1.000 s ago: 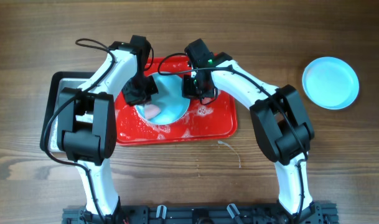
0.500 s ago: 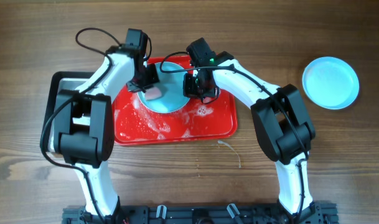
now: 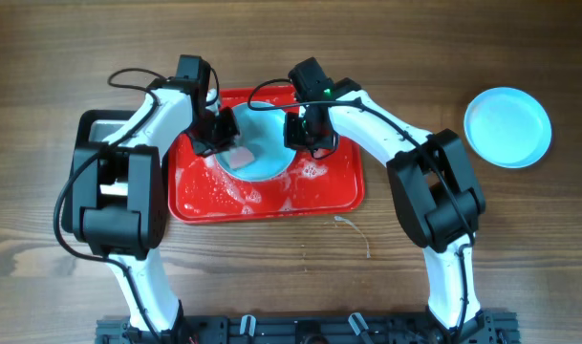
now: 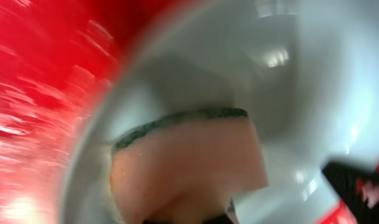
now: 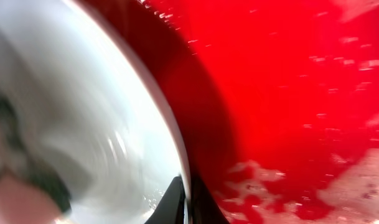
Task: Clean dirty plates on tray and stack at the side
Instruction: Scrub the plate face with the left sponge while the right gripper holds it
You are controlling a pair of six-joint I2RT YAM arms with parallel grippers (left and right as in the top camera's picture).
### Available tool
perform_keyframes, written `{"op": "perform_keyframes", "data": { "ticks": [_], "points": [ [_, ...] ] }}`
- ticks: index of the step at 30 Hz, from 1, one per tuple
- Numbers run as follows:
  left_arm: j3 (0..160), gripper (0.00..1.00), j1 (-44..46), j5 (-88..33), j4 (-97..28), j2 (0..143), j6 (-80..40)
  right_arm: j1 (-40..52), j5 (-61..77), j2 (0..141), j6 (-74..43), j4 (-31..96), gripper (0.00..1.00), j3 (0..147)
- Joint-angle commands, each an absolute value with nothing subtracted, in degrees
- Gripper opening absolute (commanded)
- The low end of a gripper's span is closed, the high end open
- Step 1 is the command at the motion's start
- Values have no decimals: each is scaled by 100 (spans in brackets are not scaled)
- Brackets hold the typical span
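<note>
Here's the left end effector (image 3: 221, 141), clamped on a pink sponge (image 4: 189, 163) with a dark edge, pressing it to the plate (image 3: 269, 145) over the far half of the tray (image 3: 324, 196). The right end effector (image 3: 306, 136) is closed on that plate's right rim, and a dark finger (image 5: 175, 202) shows at the edge, with shadow beneath.

Plates in view: two! One is over the tray, and the second plate (image 3: 506, 127) sits alone on the surface (image 3: 520, 248), well right of the tray.

There's one tray, red and wet, with white foam (image 3: 245, 197) patchy across its near half. A metal tray (image 3: 84, 143) pokes out left of the tray, largely under the left arm. A thin thread (image 3: 359, 237) lies just off the tray's near right corner. Both arms reach over the tray, covering parts of the plate's rim.
</note>
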State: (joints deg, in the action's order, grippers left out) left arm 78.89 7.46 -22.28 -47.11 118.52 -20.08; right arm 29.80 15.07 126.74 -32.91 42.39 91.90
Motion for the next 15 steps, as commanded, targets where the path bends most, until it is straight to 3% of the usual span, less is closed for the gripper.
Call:
{"op": "perform_keyframes", "data": {
  "ticks": [1, 8, 15],
  "points": [
    [7509, 4, 1002, -3232, -4910, 12484, -950, 3074, 1345, 12988, -3157, 4261, 4, 8949],
    [7911, 4, 1015, -3009, -4742, 12484, -742, 3074, 1345, 12988, -3148, 4272, 4, 8949],
    [7953, 4, 1015, -99, -3975, 12484, -2652, 3074, 1345, 12988, -3146, 4274, 4, 8949]
  ]
}}
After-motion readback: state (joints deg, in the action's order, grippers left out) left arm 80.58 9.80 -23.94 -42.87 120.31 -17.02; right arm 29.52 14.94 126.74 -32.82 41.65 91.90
